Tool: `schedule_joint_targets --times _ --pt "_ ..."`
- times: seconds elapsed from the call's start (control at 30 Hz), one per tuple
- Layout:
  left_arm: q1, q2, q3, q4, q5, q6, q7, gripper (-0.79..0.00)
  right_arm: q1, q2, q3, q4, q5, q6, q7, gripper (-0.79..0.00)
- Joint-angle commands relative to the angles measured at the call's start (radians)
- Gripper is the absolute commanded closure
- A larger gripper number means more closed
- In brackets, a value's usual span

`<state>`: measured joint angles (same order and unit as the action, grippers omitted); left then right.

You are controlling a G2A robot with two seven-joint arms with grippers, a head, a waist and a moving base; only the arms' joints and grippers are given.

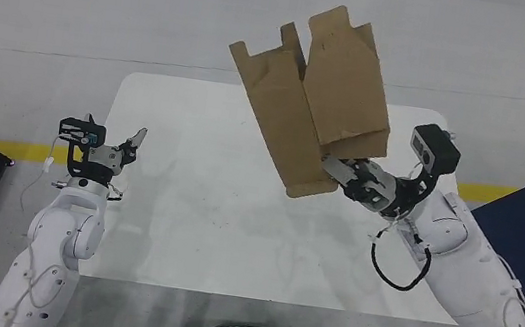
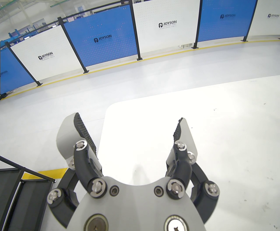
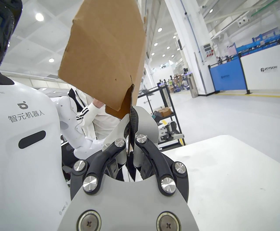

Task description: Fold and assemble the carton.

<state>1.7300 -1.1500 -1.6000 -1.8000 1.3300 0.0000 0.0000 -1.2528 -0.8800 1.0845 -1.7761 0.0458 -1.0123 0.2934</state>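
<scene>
The carton (image 3: 105,54) is running off the right wrist view's upper edge. Its lower corner is disappearing between the fingers of the right gripper (image 3: 131,117), apparently reaching deep inside.

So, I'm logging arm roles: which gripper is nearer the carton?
Right. The right gripper is shut on the carton; the left gripper hangs open, well apart from it.
</scene>
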Motion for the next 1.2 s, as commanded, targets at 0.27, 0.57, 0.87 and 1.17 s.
schedule_joint_targets --times 0.27,0.57,0.87,1.17 --pt "0.000 0.000 0.000 0.000 0.000 0.000 0.000 -0.785 0.040 -0.018 -0.016 0.026 0.156 0.000 0.193 0.000" --pt "0.000 0.000 0.000 0.000 0.000 0.000 0.000 -0.785 0.022 -0.041 0.075 0.047 0.163 0.000 0.294 0.000" --pt "0.000 0.000 0.000 0.000 0.000 0.000 0.000 -0.785 -0.081 -0.073 0.307 -0.010 -0.775 0.036 -0.107 0.000" --pt "0.000 0.000 0.000 0.000 0.000 0.000 0.000 -0.785 -0.240 -0.094 0.307 -0.143 -1.651 0.552 -0.493 0.000"
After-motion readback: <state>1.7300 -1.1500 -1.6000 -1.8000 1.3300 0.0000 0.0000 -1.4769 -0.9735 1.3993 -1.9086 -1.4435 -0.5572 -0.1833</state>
